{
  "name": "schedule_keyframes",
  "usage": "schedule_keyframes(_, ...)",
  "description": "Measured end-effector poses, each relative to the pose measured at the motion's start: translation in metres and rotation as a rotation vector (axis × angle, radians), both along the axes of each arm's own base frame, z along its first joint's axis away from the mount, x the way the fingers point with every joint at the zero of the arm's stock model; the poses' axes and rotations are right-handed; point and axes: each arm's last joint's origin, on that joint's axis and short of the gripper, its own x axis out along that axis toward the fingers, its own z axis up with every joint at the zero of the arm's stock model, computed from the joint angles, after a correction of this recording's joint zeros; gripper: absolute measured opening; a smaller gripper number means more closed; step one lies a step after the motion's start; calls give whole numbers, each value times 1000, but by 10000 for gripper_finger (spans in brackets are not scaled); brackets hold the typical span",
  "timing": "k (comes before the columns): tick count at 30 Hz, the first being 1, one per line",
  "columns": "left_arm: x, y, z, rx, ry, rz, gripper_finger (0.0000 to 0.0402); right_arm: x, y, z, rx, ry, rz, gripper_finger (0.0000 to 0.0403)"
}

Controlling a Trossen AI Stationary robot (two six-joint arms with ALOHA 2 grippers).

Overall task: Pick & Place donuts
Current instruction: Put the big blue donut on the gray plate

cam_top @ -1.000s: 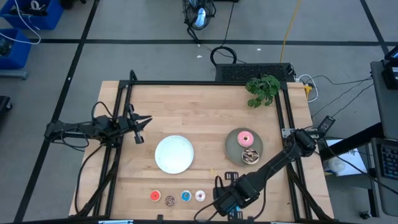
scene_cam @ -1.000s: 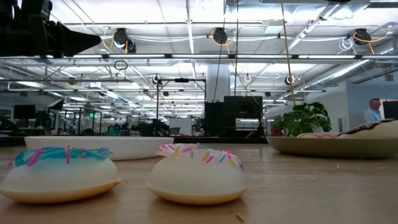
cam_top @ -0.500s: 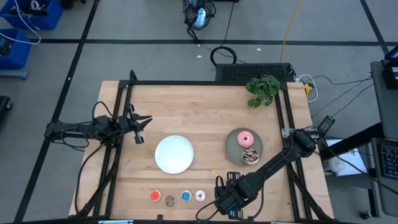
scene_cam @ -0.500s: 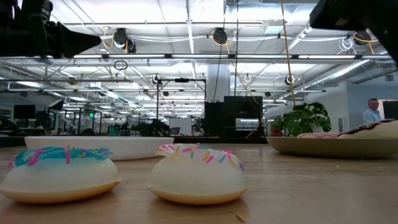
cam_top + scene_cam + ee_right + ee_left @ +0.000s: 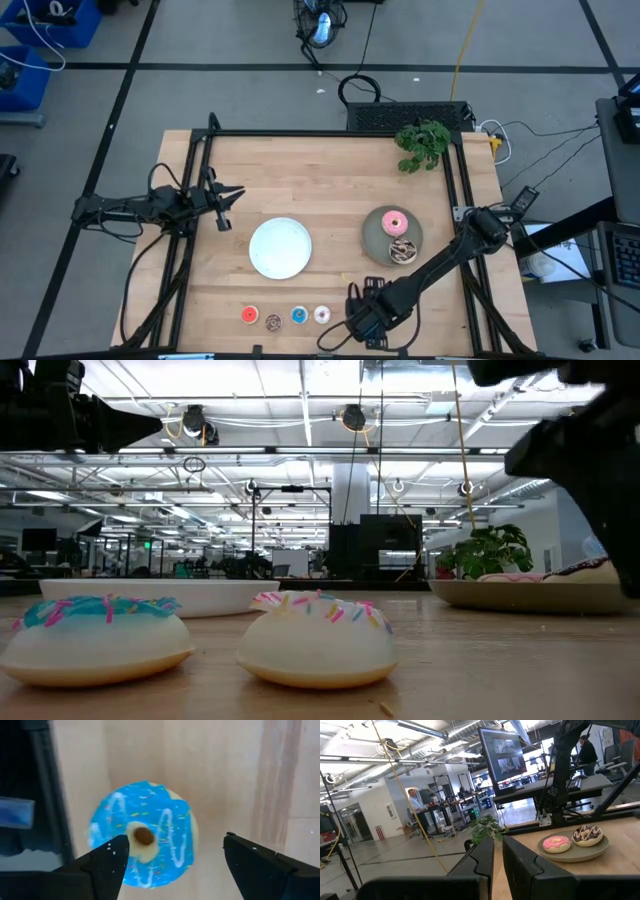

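Note:
A blue donut (image 5: 142, 840) with white drizzle lies flat on the wood near the table's front edge. My right gripper (image 5: 175, 851) (image 5: 365, 314) hangs over it, open and pointing down, with one finger on either side; in the high view it hides the donut. A pink donut (image 5: 395, 222) and a chocolate donut (image 5: 403, 250) lie on the grey plate (image 5: 374, 236). Several tiny donuts (image 5: 286, 317) sit in a row at the front. My left gripper (image 5: 225, 206) (image 5: 498, 862) waits slightly open at the table's left, above the wood. My right gripper has one fingertip (image 5: 112, 857) showing over the blue donut's rim (image 5: 100, 837). I cannot tell whether it touches the rim. The other finger stands clear of the donut, over bare wood.
A white plate (image 5: 280, 247) stands between the arms at the table's middle. A green plant (image 5: 422, 141) sits at the far right corner. Black frame rails (image 5: 190, 200) run along both sides. In the low view two tiny donuts (image 5: 318, 638) lie close to the camera.
My right gripper has come down toward the table near its front edge, entering the low view from the top right, and its fingers have spread apart. The donuts and plates have kept their places.

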Motion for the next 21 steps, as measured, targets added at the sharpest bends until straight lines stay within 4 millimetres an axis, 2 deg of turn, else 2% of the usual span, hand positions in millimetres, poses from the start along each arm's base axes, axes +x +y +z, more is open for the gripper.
schedule_keyframes(15,0,0,1,4,-4,1,47,-4,-3,-37,8,-26,7,300)
schedule_keyframes(19,0,0,1,4,-4,1,47,-4,-3,-38,-2,-28,11,295)
schedule_keyframes(21,0,0,0,4,-4,1,47,-4,-4,-38,-13,-28,-28,278)
